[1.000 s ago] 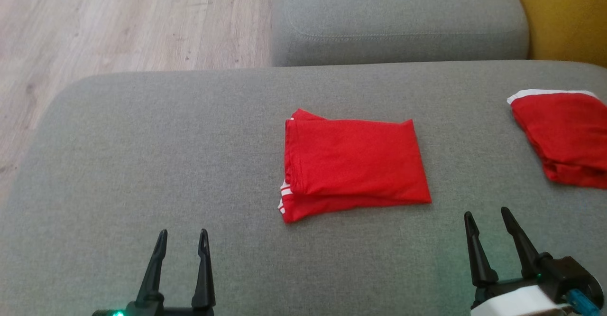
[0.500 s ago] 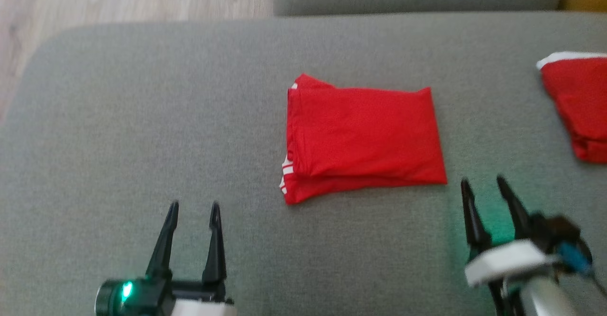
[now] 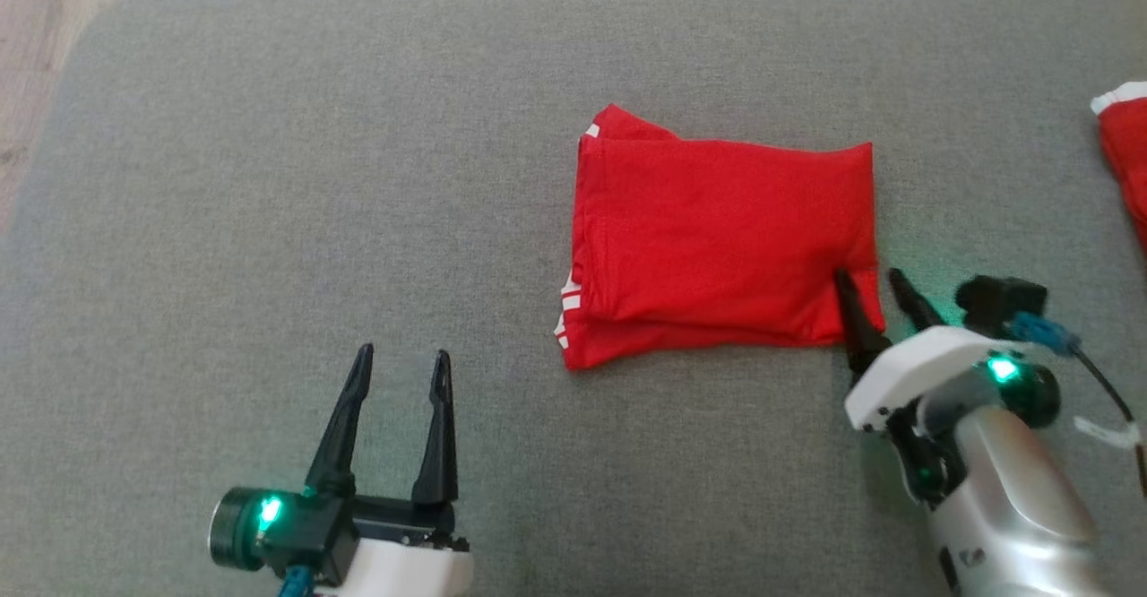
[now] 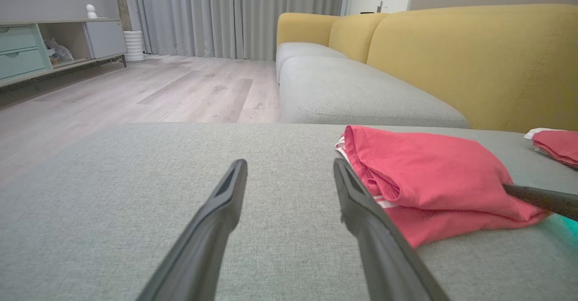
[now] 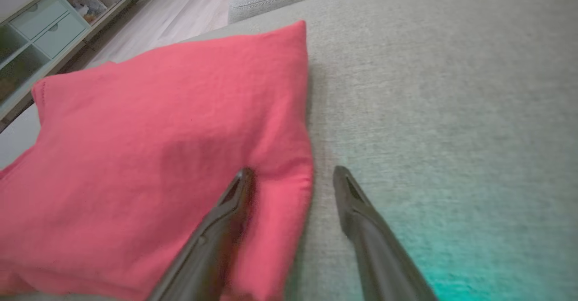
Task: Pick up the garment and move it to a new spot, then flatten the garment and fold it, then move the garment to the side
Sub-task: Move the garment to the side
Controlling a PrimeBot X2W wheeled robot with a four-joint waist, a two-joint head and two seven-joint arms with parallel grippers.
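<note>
The garment (image 3: 717, 238) is red with white stripes and lies folded into a rectangle on the grey sofa seat (image 3: 269, 176). My right gripper (image 3: 871, 280) is open at its near right corner. One finger rests on the cloth and the other stands over the seat, so the garment's right edge (image 5: 289, 170) lies between them. The left wrist view shows the garment (image 4: 429, 174) as a thick folded stack. My left gripper (image 3: 401, 362) is open over bare seat, well to the left of the garment (image 4: 289, 167).
A second red garment with a white edge (image 3: 1125, 158) lies at the far right of the seat. Wooden floor (image 3: 45, 59) runs beyond the seat's left edge. Yellow backrests (image 4: 474, 57) and another grey cushion (image 4: 361, 97) stand behind.
The camera has tilted down. My right gripper has moved forward from the bare seat onto the garment's near right corner. The left gripper has moved forward a little.
</note>
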